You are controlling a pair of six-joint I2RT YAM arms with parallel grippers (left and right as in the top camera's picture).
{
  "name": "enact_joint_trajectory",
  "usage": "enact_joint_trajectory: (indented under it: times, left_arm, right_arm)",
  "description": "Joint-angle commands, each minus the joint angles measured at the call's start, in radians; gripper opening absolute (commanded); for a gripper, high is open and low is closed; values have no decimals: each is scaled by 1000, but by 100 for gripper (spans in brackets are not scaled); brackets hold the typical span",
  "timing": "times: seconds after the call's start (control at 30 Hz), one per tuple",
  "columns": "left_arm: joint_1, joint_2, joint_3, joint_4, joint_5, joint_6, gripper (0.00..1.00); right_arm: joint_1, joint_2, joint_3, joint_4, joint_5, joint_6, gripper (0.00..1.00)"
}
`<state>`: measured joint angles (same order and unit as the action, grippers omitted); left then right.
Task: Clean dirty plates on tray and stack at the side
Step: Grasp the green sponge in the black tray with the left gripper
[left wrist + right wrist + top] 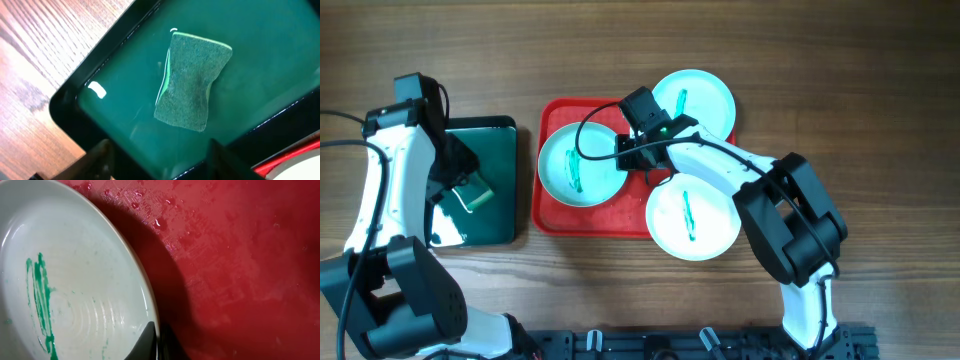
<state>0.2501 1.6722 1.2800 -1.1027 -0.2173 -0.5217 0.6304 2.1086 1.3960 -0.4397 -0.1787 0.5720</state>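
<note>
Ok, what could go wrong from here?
1. The right gripper pinches the left plate by its thin rim only; it may slip or tilt, and the tray looks wet.
2. The far plate and near plate overhang the tray's edges beside the right arm; a nudge could tip them off.
3. The left gripper hangs open over the sponge, which lies skewed; the grasp may miss.

The right gripper (157, 341) was pinched shut on the rim of a white plate (85, 295), with one dark finger inside the rim and the other just outside it. A teal-green smear (41, 300) ran down the plate's ridged inner face, well apart from the gripped edge. Beside the plate lay the red floor of the tray (240, 280), wet with droplets (159, 222) and darkened along the rim by the plate's shadow.
</note>
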Motion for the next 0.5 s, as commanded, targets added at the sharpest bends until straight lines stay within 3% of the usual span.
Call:
enact_joint_trajectory:
  times: [0.0,0.03,0.2,0.47]
  left_arm:
    - [5,11,-34,49,-19,23,43]
    - [6,11,-54,82,-18,45,38]
    - [5,11,-187,299,15,147,39]
    - [5,11,-355,546,19,148,38]
  right_arm:
    - [-1,41,5,-10,16,3,5]
    - [-1,41,5,-10,12,3,4]
    - [-1,41,5,-10,1,-8,4]
    - [-1,41,5,-8,-3,-8,4]
